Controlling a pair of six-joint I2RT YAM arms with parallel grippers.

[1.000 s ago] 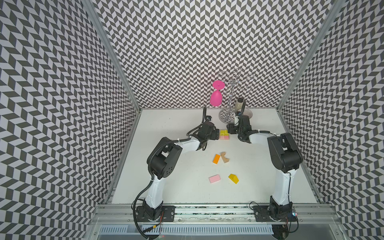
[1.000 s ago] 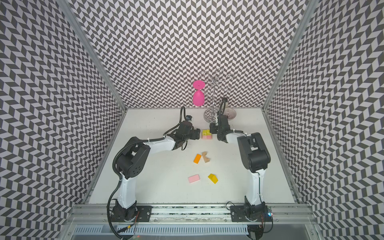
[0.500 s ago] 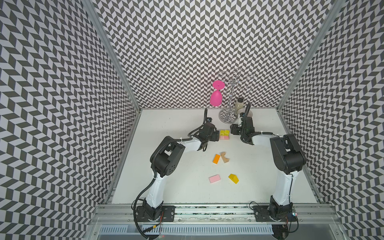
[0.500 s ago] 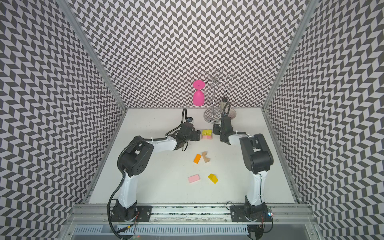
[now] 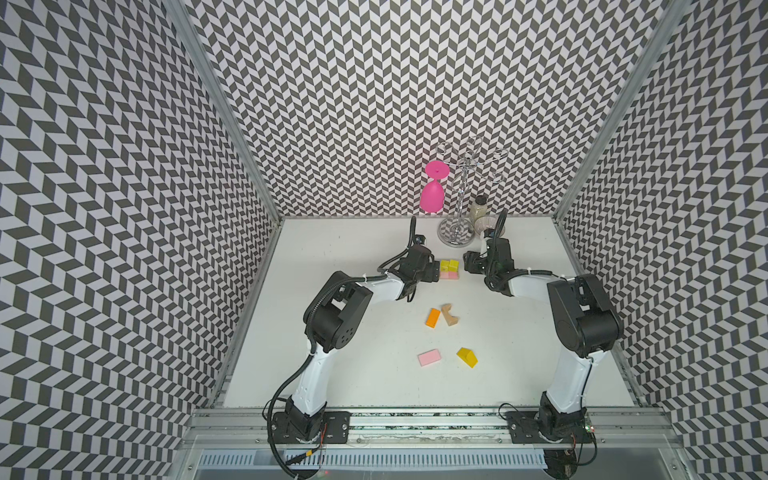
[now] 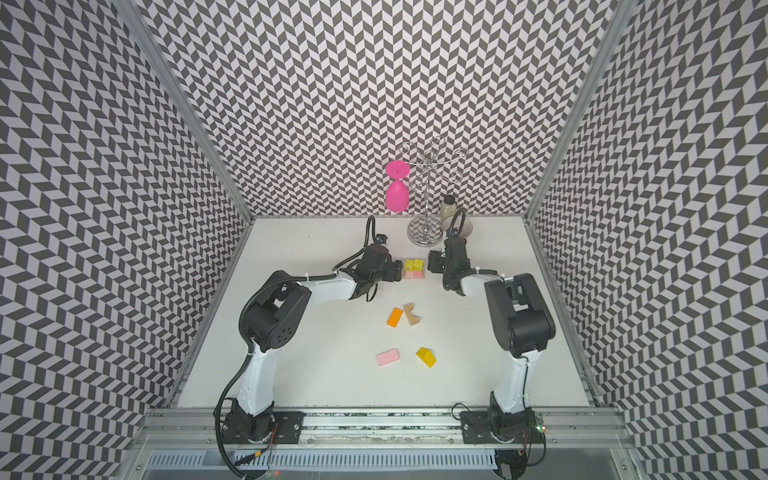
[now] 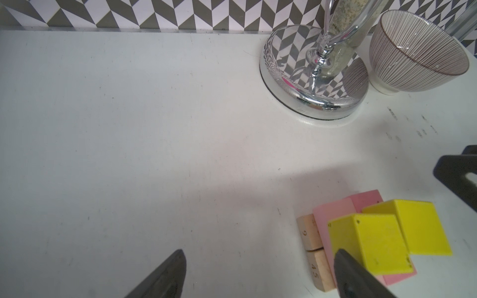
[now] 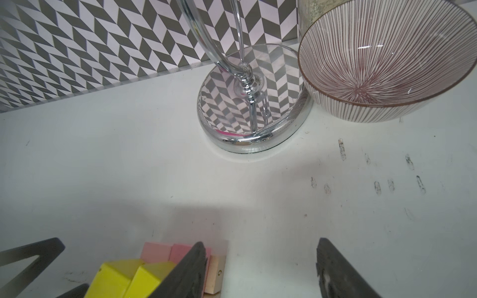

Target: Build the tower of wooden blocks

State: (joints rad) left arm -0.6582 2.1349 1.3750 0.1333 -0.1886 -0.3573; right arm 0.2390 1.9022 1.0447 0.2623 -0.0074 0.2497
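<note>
The tower (image 5: 449, 269) stands far back at mid-table: two yellow cubes (image 7: 371, 242) on pink bars (image 7: 335, 209) on tan bars (image 7: 308, 232). My left gripper (image 5: 434, 271) sits just left of it, open, with bare table between its fingers (image 7: 167, 273); one finger overlaps the stack's edge. My right gripper (image 5: 468, 266) is just right of it, also open and empty (image 8: 260, 242). Loose wood blocks lie nearer the front: an orange bar (image 5: 432, 318), a tan arch (image 5: 450, 314), a pink bar (image 5: 429, 357) and a yellow roof piece (image 5: 467, 357).
A chrome wire stand (image 5: 456, 237) rises close behind the tower, with a striped bowl (image 5: 484, 224) and a small bottle (image 5: 480, 208) beside it. A magenta goblet (image 5: 432, 195) hangs upside down from the stand. Patterned walls enclose three sides.
The right gripper has drawn back a little to the right, away from the tower. The left arm's elbow has shifted slightly right. The blocks have not moved.
</note>
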